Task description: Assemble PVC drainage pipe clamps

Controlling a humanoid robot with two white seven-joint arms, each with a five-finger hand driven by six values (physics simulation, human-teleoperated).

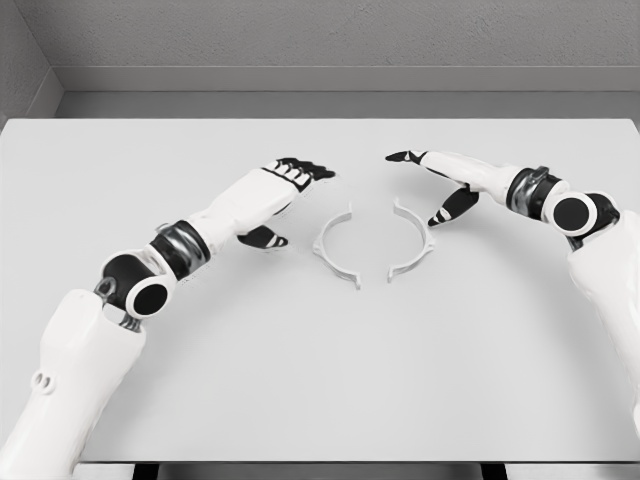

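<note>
Two white half-ring clamp pieces lie on the white table (320, 380), facing each other with a gap between them. The left clamp half (334, 247) curves open to the right; the right clamp half (413, 240) curves open to the left. My left hand (290, 185) hovers just left of the left half, fingers extended and relaxed, thumb down near the table, holding nothing. My right hand (435, 175) reaches in from the right above and behind the right half, fingers stretched out, thumb hanging down beside the piece, holding nothing.
The table's far edge meets a grey wall (320, 40). The front edge of the table runs along the bottom of the view. Nothing else lies on the surface.
</note>
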